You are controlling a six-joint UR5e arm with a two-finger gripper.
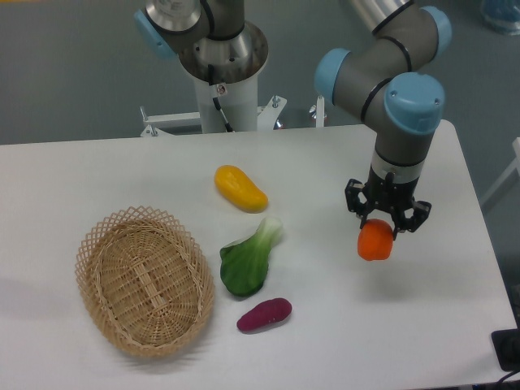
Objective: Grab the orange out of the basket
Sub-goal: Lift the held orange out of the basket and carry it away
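- Tan oval woven wicker basket (145, 280) sits nearest, at the table's front left, with nothing visible inside.
- Farther right, well apart from it, the small bright orange roundish fruit (374, 240) hangs above the white table (455, 292).
- It looks smooth, matte, slightly blocky; probably light, firm and a bit slippery, best held across its widest middle.
- Black two-finger gripper (385, 223) is clamped on its top.

arm (382, 73): grey links | light-blue joint caps | claw (387, 221): black

A white table (244, 162) stands on a grey-blue floor (73, 73) under even light.
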